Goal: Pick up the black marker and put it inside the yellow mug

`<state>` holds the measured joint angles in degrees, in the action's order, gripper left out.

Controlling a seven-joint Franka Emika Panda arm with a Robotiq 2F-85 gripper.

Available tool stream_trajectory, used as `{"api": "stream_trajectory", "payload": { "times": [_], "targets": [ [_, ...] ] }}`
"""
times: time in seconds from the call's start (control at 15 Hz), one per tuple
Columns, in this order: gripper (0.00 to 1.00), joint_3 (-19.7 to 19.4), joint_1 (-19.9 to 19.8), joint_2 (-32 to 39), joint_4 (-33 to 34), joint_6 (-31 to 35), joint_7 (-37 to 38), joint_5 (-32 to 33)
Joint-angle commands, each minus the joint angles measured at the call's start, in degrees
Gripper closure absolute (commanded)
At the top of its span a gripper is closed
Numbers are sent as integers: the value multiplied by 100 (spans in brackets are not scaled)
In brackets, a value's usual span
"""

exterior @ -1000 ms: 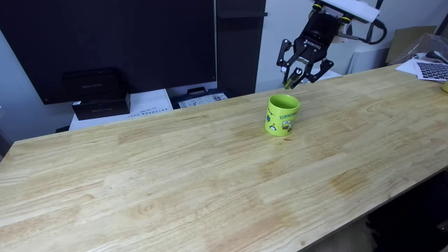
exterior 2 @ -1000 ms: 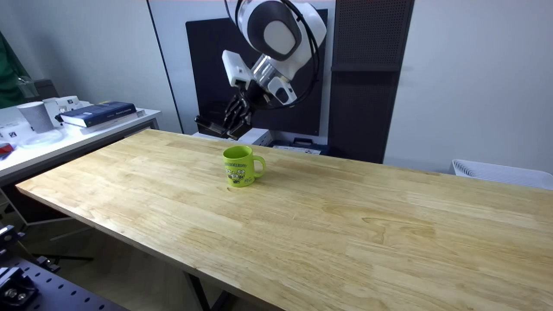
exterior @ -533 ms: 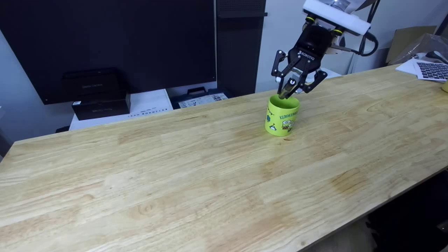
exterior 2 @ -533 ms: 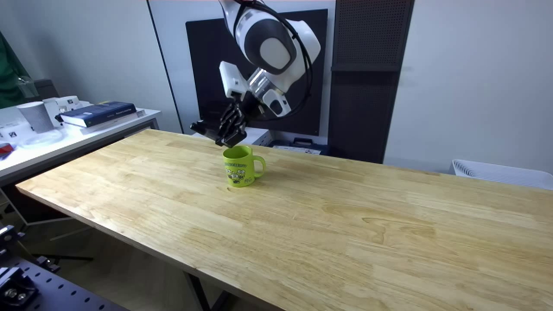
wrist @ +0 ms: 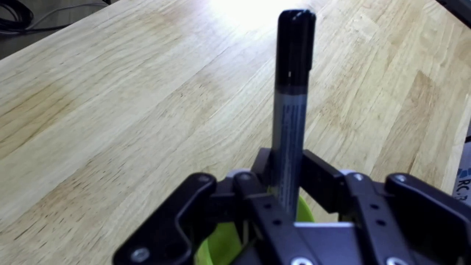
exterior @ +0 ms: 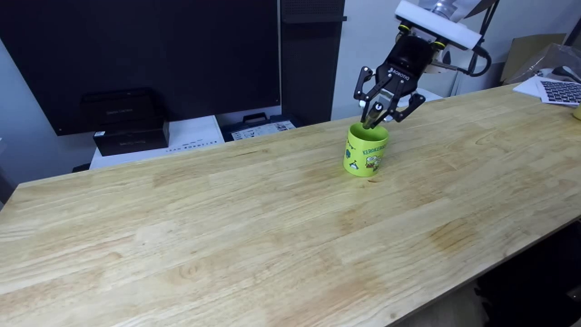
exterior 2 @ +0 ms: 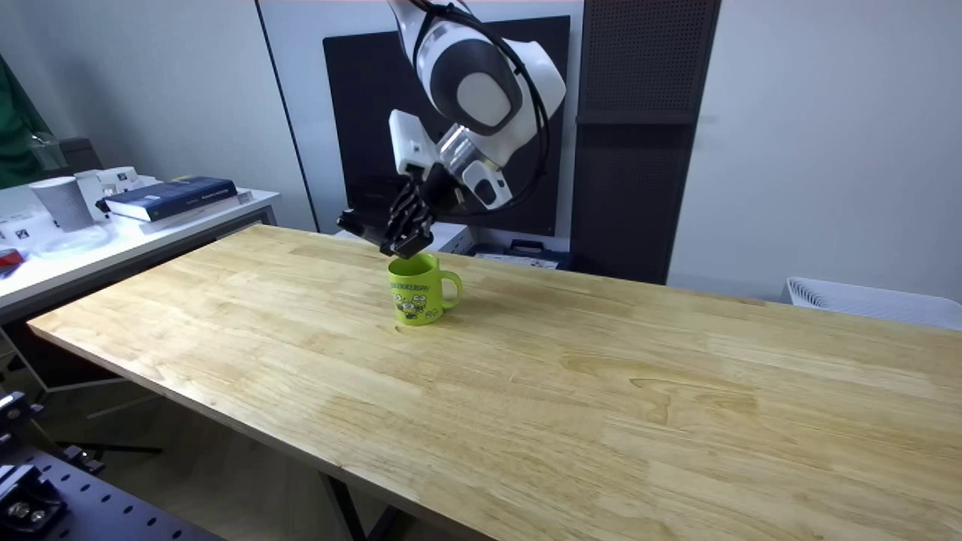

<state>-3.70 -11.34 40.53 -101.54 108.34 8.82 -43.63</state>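
Black marker [wrist: 290, 110] hangs clamped in the pincer [exterior: 371, 120] over the yellow mug [exterior: 361, 156], table [exterior: 272, 218] all round, handle [exterior 2: 458, 289] showing only in an exterior view.

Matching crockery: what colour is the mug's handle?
Yellow-green; the handle shows best in an exterior view.

We see a shiny wooden table [exterior: 227, 236], a smooth, glossy yellow mug [exterior: 365, 153] and a glossy-capped, plastic-looking black marker [wrist: 290, 114].

Black marker [wrist: 290, 114] — held aslant, at the mouth of yellow mug [exterior: 363, 153] — upright, printed
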Motion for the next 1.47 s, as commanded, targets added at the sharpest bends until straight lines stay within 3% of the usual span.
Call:
{"api": "stream_trajectory", "payload": {
  "times": [0.0,0.87,0.93,1.4],
  "targets": [
    [74,-38,15,17,30,-29,-4,-19],
    [74,-40,12,18,30,-27,-5,-27],
    [94,-34,8,9,23,-39,-26,-27],
    [94,-34,-4,-38,-28,-26,-115,-47]
  ]
}}
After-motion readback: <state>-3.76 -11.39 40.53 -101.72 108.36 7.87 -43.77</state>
